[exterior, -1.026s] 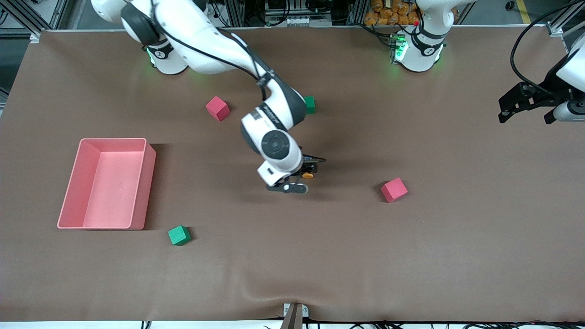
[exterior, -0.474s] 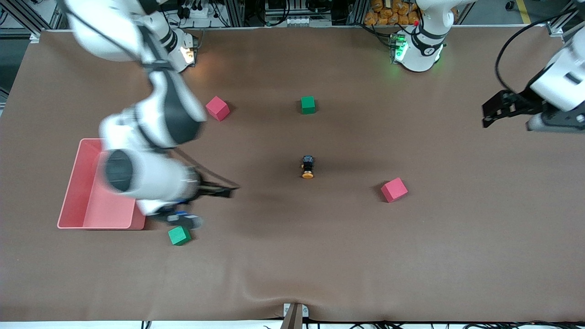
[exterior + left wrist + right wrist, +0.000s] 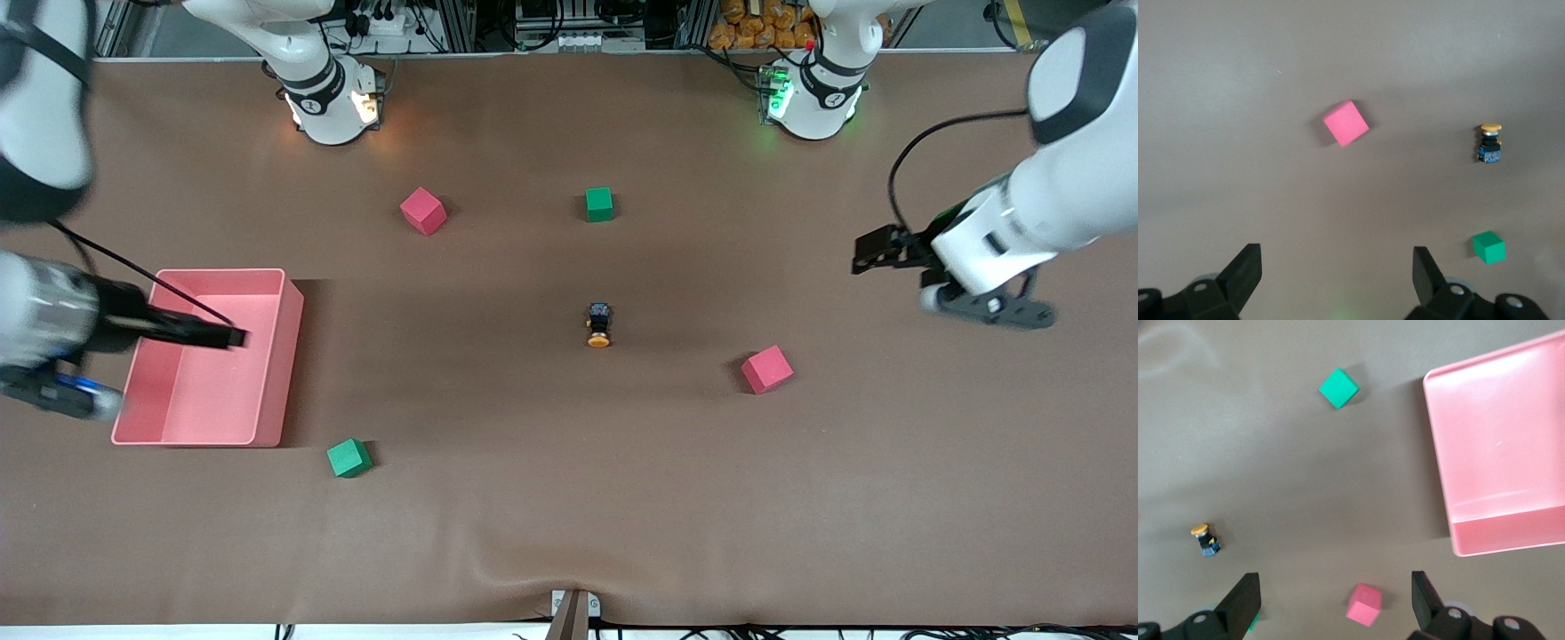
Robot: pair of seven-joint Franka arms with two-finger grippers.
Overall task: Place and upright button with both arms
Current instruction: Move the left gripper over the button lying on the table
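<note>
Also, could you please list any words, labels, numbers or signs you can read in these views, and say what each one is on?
None can be read.
Right arm's base: a small dark round mark, too small to read.
Left arm's base: the same kind of mark, too small to read.
Button, cubes, pink bin: no text visible.

My right gripper (image 3: 233, 336) hangs out at the right arm's end of the table, fingers (image 3: 1246, 597) spread wide — though the front view blurs it somewhat. My left gripper (image 3: 867, 253) hovers at the left arm's end, its fingers (image 3: 1247, 270) equally wide apart — wrist angled down.
</note>
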